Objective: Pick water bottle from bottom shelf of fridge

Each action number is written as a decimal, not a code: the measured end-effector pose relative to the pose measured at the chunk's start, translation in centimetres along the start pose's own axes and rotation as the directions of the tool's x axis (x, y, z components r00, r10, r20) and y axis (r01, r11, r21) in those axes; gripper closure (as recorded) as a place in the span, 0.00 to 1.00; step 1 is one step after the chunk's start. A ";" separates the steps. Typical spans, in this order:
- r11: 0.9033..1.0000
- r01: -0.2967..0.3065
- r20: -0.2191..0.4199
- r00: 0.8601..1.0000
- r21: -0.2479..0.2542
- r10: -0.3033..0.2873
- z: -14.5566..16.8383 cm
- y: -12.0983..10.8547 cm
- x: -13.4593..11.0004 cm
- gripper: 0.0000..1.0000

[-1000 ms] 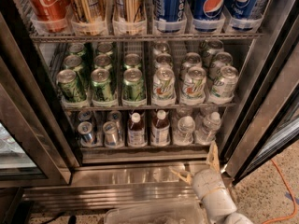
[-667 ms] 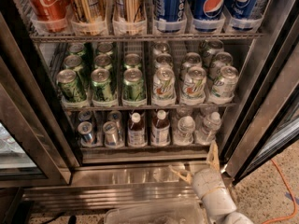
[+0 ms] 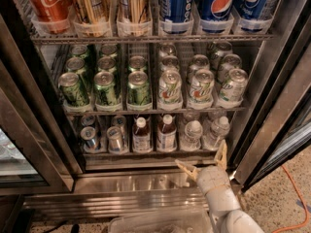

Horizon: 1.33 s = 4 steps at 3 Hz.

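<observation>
The fridge stands open with dark wire racks. Its bottom shelf holds small silver cans at left, two brown drink bottles in the middle and clear water bottles with white caps at right. The nearest water bottles are one at centre-right and one at far right. My gripper is low in front of the steel base, just below and in front of these two bottles. Its fingers are spread open and hold nothing.
Above the bottom shelf is a tier of green cans and white cans, then a tier of cola cans and blue Pepsi cans. The open door frame stands close at right. A clear bin lies below.
</observation>
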<state>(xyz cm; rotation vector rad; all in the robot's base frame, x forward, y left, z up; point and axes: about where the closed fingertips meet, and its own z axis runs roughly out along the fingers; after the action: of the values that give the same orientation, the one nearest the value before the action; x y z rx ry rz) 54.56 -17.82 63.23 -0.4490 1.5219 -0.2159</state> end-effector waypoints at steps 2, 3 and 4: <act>0.999 -0.042 -0.013 0.999 0.030 0.042 1.0 -0.3 0.0 0.42; 0.998 -0.055 -0.020 0.998 0.038 0.056 1.4 -0.2 0.3 0.41; 0.997 -0.065 -0.019 0.998 0.041 0.066 2.0 0.0 0.4 0.30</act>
<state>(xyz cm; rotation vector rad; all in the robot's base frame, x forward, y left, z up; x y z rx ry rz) 56.57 -17.74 62.84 -0.3657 1.5470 -0.2002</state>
